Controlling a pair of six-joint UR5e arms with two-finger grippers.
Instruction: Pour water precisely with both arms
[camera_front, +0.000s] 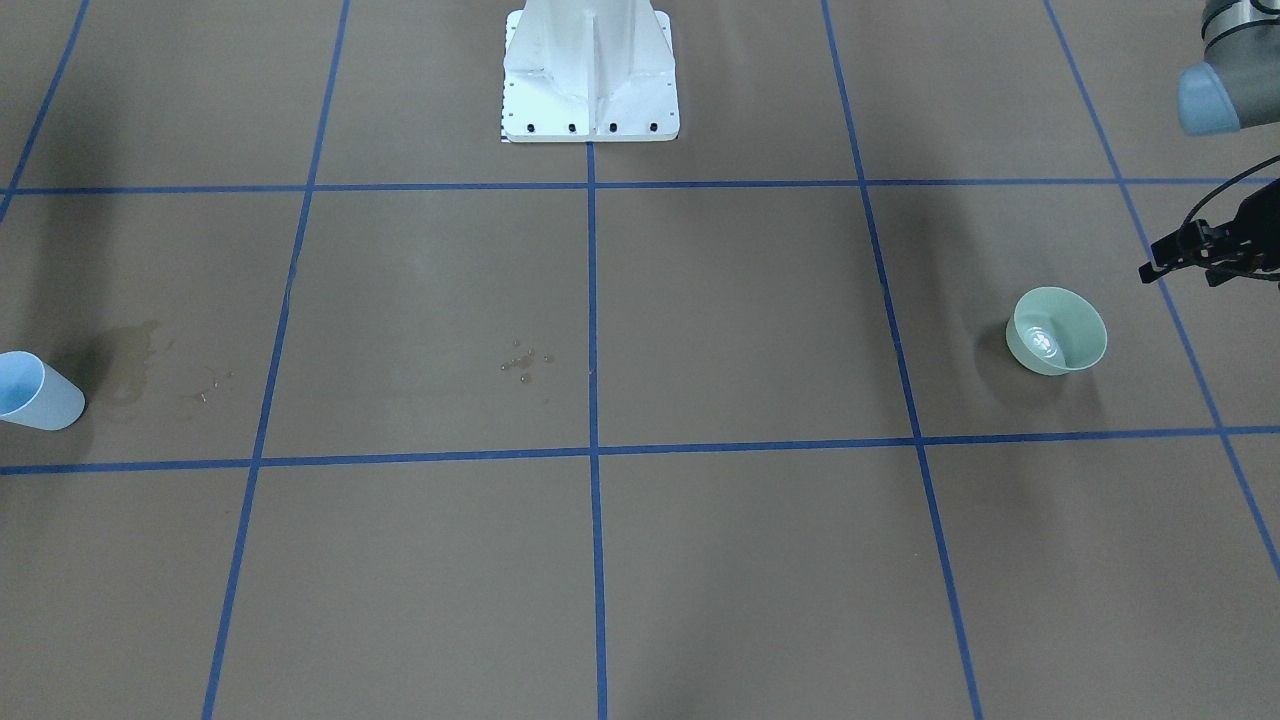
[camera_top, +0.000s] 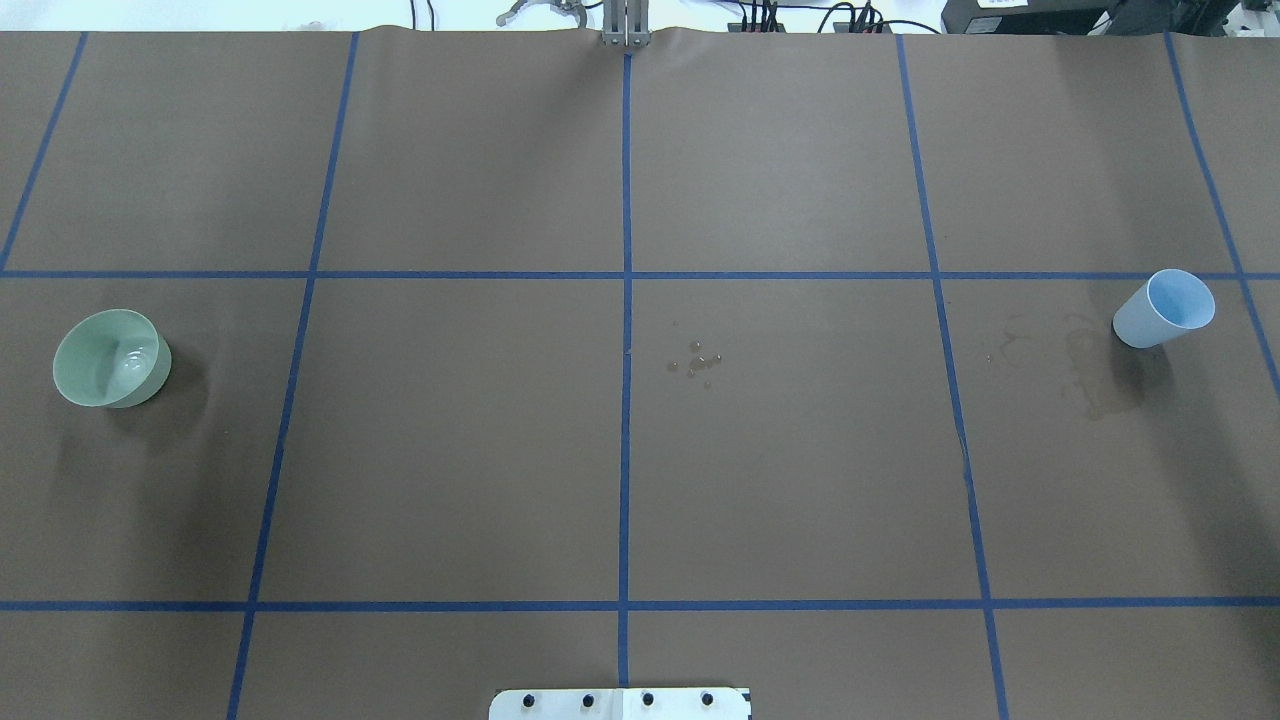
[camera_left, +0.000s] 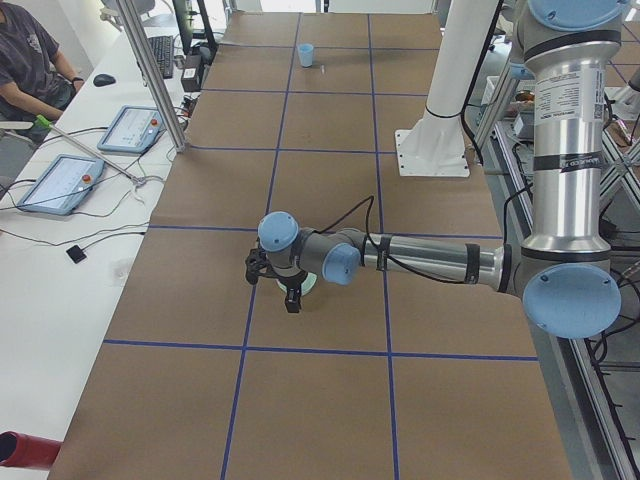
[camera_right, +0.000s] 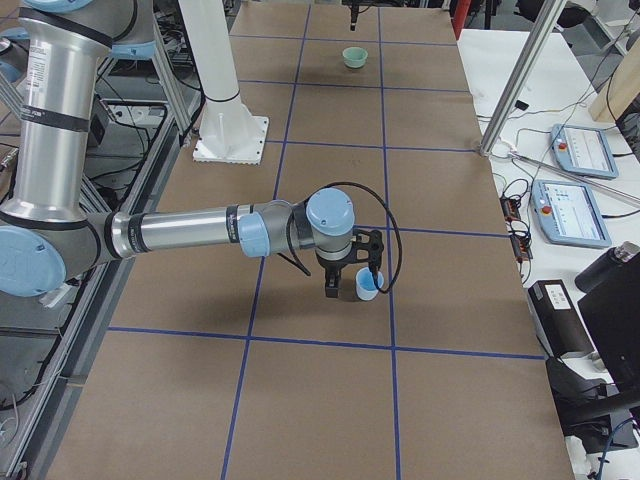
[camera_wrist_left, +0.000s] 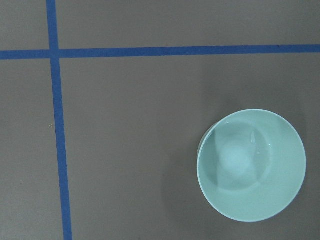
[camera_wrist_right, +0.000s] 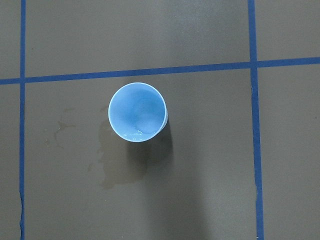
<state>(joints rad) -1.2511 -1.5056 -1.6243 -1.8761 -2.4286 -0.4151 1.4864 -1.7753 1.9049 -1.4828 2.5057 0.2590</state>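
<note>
A pale green bowl (camera_front: 1058, 330) stands on the brown table at my left end; it also shows in the overhead view (camera_top: 110, 357) and the left wrist view (camera_wrist_left: 251, 165). A little water (camera_wrist_left: 250, 145) glints inside it. My left gripper (camera_front: 1185, 272) hovers above and just beside the bowl, open and empty. A light blue cup (camera_top: 1165, 310) stands upright at my right end, with faint glints at its bottom (camera_wrist_right: 135, 132). My right gripper (camera_right: 350, 285) hangs over the cup; it is open.
Water droplets (camera_top: 697, 360) lie near the table's middle. A wet stain (camera_top: 1085, 370) spreads beside the cup. The white bolted pedestal (camera_front: 590, 70) stands at the robot's edge. Blue tape lines grid the table. Tablets and an operator (camera_left: 30, 60) sit along the far side.
</note>
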